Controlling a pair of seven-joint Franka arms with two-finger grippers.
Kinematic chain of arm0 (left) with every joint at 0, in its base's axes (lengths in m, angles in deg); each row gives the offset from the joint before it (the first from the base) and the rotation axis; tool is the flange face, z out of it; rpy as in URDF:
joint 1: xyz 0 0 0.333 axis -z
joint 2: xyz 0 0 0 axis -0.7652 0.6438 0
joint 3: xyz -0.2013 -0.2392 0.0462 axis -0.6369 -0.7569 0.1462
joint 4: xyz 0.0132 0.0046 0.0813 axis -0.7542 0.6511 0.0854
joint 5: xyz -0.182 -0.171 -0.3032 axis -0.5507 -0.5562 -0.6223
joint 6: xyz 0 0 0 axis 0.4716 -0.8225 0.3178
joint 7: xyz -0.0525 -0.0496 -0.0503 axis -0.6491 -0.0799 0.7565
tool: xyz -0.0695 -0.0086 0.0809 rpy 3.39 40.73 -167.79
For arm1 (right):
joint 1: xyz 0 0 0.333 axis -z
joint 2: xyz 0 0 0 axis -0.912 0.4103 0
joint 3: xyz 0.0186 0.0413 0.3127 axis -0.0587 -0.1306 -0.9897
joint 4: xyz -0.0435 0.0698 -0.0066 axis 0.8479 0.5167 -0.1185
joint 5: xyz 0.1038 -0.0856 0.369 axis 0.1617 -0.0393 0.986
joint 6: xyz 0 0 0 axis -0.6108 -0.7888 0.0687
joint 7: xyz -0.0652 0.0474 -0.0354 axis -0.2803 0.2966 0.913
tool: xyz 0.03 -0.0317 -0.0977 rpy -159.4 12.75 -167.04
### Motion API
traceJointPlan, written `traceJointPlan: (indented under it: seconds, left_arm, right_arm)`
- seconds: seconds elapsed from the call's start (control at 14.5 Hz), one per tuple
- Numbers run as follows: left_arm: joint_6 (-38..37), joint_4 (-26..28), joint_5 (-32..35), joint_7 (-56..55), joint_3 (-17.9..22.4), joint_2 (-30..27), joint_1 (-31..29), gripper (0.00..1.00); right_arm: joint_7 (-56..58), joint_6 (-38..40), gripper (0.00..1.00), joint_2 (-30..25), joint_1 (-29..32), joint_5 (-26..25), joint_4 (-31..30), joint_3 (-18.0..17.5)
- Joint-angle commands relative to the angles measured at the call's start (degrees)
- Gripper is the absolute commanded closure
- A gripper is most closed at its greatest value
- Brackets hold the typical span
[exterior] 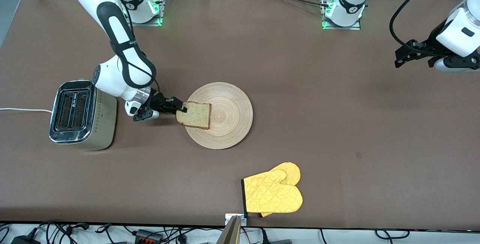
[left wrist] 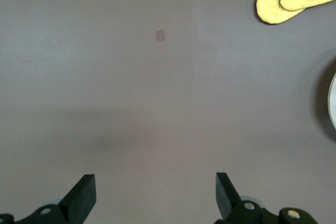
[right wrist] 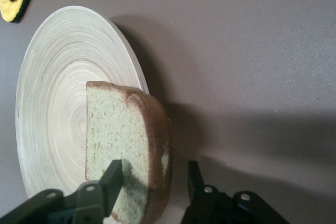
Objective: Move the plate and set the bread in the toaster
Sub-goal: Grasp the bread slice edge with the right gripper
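Bread (exterior: 194, 115) on the plate (exterior: 228, 124) sits between the right gripper (exterior: 181, 108)'s half-closed fingers, not yet clamped; next, squeeze, lift toward toaster (exterior: 80, 114); left gripper (left wrist: 156, 195) waits wide open.

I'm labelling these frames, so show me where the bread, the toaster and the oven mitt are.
bread (exterior: 195, 115): front view, middle of the slice's speckled face.
toaster (exterior: 72, 110): front view, chrome top between the two slots.
oven mitt (exterior: 273, 194): front view, quilted yellow palm.
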Motion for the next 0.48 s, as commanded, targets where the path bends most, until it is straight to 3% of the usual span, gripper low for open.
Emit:
traceJointPlan:
  seconds: [0.0,0.07,0.41]
  left_arm:
    - [-2.4,-1.9,-0.3,1.2,0.5,0.8,-0.2,0.0]
    - [-2.6,-1.9,-0.4,1.3,0.5,0.8,-0.5,0.0]
    - [-2.6,-1.9,-0.6,1.0,0.5,0.9,-0.5,0.0]
  right_arm:
    - [2.0,-0.8,0.65,0.4,-0.3,2.2,0.3,0.1]
    - [2.0,-0.8,0.71,0.3,-0.3,2.2,0.3,0.1]
    - [1.6,-0.7,0.73,0.0,0.2,2.2,0.5,0.2]
